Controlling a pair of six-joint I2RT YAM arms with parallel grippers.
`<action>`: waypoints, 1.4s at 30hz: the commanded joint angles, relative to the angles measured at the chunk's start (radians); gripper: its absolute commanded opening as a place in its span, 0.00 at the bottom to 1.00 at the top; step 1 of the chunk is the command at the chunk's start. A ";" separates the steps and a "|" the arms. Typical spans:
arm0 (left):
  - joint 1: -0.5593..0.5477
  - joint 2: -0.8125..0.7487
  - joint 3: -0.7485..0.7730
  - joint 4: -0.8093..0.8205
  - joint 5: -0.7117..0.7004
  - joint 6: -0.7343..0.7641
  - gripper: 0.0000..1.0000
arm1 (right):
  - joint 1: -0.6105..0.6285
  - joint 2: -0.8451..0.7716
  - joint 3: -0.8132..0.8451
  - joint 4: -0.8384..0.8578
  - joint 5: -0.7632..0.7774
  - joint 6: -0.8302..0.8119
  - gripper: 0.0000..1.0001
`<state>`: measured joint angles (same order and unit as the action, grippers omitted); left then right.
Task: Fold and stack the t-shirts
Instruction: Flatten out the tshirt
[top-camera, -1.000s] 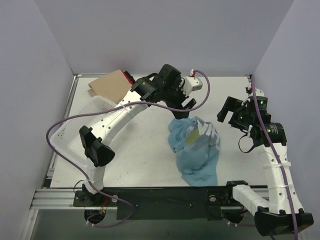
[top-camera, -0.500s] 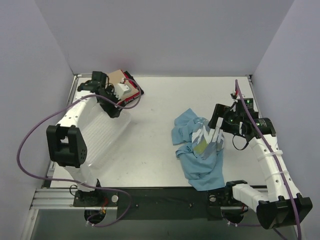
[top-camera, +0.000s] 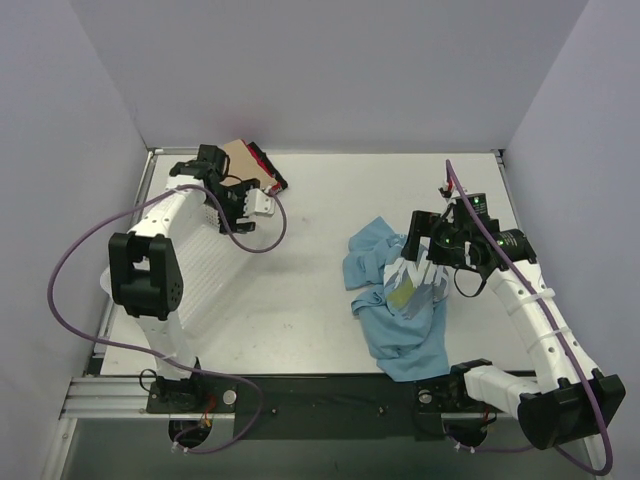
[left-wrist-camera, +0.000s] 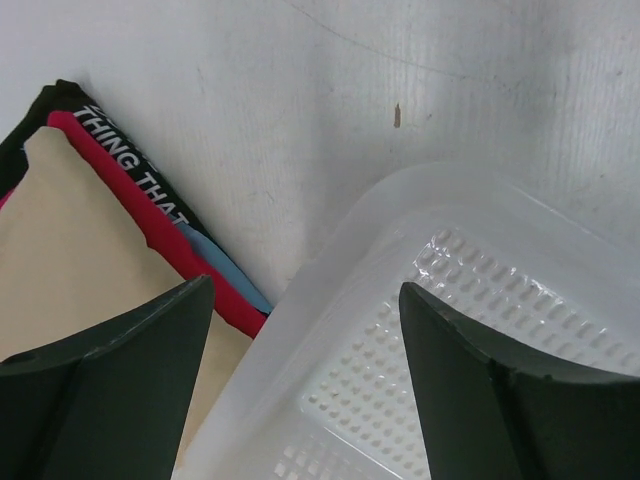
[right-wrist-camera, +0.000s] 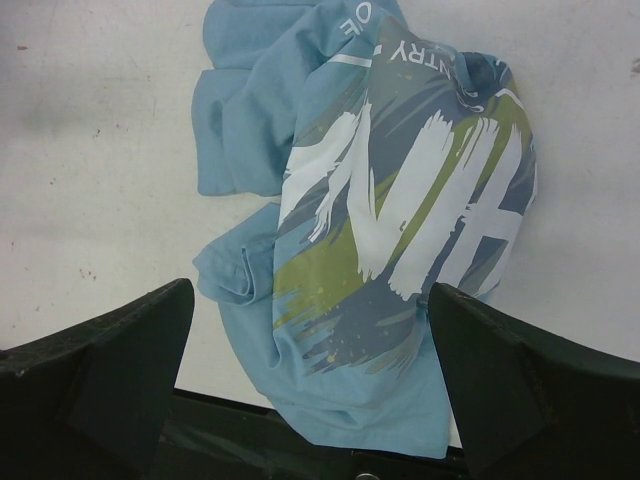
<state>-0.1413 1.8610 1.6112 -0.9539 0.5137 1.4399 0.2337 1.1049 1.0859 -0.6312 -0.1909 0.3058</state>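
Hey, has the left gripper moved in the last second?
Yes. The left gripper swung left across the table, from above the blue shirt to the far-left corner beside the folded stack.

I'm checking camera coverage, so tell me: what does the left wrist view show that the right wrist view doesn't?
Only the left wrist view shows the folded stack, with the tan t-shirt lying on the red-and-black t-shirt, and the white mesh basket beside it. Only the right wrist view shows the light blue t-shirt, crumpled and unfolded with its print facing up. Both show bare white table and an open tool holding nothing: the left tool and the right tool.
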 joint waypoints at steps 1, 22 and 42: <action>-0.009 0.055 0.021 -0.016 -0.069 0.194 0.84 | 0.010 0.007 0.026 0.008 -0.007 -0.010 0.97; 0.241 -0.126 -0.301 0.176 -0.218 0.456 0.00 | 0.033 0.061 -0.018 0.002 0.050 0.003 0.96; 0.278 -0.252 -0.218 0.172 -0.331 0.215 0.93 | 0.595 0.584 0.043 -0.057 0.428 -0.157 0.82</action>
<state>0.1158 1.7107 1.3048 -0.7197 0.2337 1.6859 0.8268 1.5681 1.0626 -0.5953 0.0433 0.1635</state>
